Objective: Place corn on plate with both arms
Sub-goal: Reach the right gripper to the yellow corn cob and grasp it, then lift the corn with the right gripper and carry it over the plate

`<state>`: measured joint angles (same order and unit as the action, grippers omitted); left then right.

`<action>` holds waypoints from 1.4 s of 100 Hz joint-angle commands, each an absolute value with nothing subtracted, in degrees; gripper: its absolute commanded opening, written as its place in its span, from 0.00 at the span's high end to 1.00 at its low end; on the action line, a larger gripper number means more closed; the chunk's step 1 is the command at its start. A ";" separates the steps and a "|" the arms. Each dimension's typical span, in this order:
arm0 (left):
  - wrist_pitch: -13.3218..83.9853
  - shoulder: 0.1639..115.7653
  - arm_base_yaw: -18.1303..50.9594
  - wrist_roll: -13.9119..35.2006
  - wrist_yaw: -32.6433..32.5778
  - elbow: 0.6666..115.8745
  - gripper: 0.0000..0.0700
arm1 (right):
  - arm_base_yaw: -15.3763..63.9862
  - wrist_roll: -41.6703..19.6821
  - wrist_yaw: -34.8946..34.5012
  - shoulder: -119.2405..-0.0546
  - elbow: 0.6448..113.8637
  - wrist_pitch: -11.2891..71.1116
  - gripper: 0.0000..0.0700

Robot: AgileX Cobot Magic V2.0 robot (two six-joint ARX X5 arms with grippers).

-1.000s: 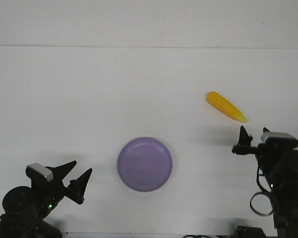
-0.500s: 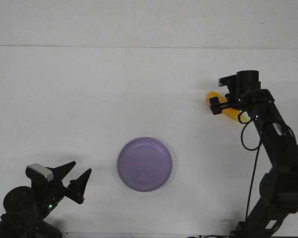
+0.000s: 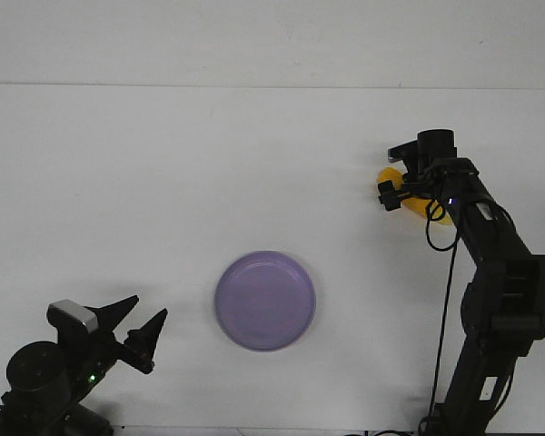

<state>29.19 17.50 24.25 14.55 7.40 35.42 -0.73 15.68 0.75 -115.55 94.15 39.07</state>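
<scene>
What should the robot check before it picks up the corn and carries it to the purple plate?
1. Right gripper over the corn: ok, it covers most of the cob.
2. Fingers closed on the corn: not yet, they are still open.
3. Corn on the table, not lifted: ok.
4. Plate empty and ready: ok.
5. Path from the corn to the plate free: ok, nothing lies between.
6. Left gripper out of the way: ok, open and resting at the near left, apart from the plate.
</scene>
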 commanded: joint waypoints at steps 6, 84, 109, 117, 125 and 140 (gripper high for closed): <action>28.82 17.54 24.49 14.66 7.29 36.14 0.39 | -0.54 16.27 1.52 -117.43 95.64 39.00 0.40; 28.80 17.54 24.49 14.61 7.25 36.14 0.39 | 0.12 9.58 -7.20 -103.04 95.64 46.39 0.89; 28.84 17.54 24.49 14.57 7.25 36.14 0.39 | 7.40 6.39 -8.12 -86.61 95.55 53.56 0.89; 28.82 17.54 24.49 14.57 7.25 36.14 0.39 | 12.21 5.48 -9.04 -82.76 95.42 55.94 0.89; 28.82 17.54 24.49 14.57 7.25 36.14 0.39 | 18.24 4.16 -8.99 -80.16 94.63 57.82 0.89; 28.80 17.54 24.49 14.57 7.25 36.14 0.39 | 31.11 -0.38 -8.14 -78.32 89.80 55.64 0.89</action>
<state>29.19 17.50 24.25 14.55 7.40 35.42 26.41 3.40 -8.78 -76.95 91.35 57.23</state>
